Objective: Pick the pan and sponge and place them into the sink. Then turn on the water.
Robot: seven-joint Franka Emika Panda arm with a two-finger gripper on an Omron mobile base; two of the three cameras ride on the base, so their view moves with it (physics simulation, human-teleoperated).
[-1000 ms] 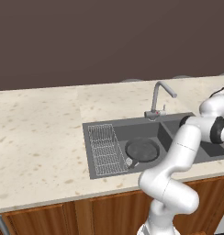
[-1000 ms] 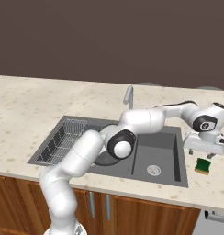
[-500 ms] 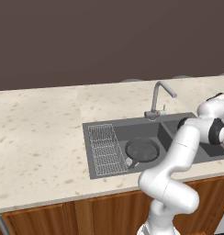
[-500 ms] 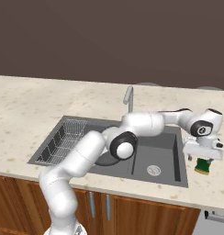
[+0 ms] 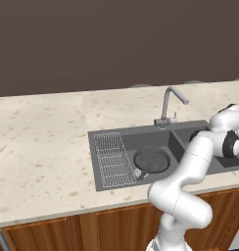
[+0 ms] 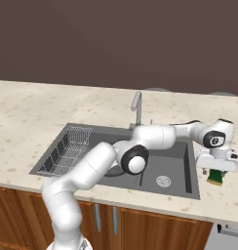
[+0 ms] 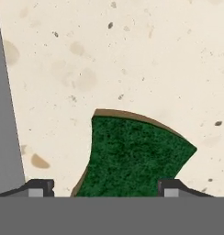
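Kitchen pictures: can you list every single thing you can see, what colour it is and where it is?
pan: one, dark grey, in the left basin of the sink.
wire rack: one, grey, at the left end of the same basin.
sink: one, dark grey, double basin, set into the counter.
faucet: one, grey, behind the sink.
sponge: one, green with yellow edge, on the counter right of the sink.
counter: one, beige speckled.
cabinets: brown wood, under the counter.
gripper: one, white, jaws either side of the sponge.

Speckled beige counter (image 5: 43,142) over wooden cabinets (image 6: 155,229), dark wall (image 5: 92,44) behind.
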